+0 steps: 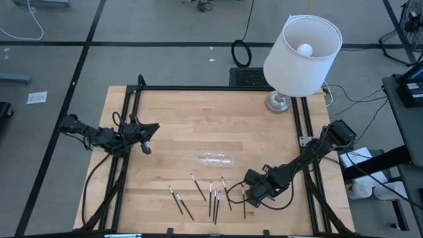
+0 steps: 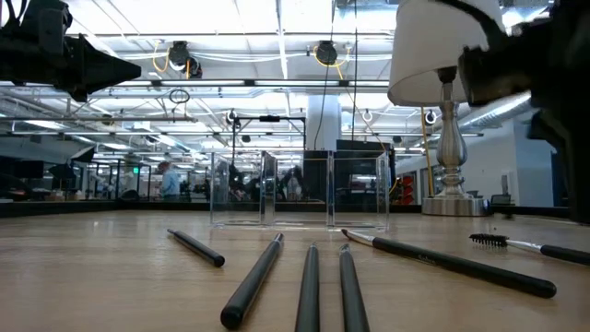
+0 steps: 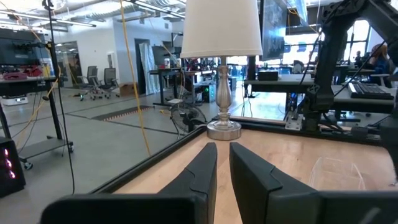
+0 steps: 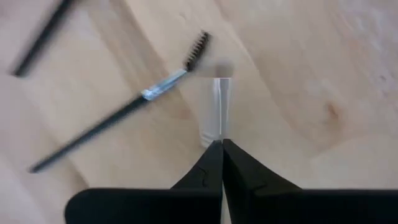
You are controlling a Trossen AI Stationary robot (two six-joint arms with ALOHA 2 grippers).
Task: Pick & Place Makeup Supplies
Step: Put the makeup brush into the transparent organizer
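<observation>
Right claw (image 1: 254, 194) sits low at the table's (image 1: 178, 119) front right, pinched shut on a silvery-ended stick (image 4: 217, 106) pointing straight out from its tips. Other sticks (image 1: 213, 198) lie mostly front-to-back near the front edge. Left claw (image 1: 147, 135), narrowly parted and empty, hangs at the left edge.

No text, label, brand, number or sign can be read in any view; nothing legible shows on the table, the arms, or in the room behind
</observation>
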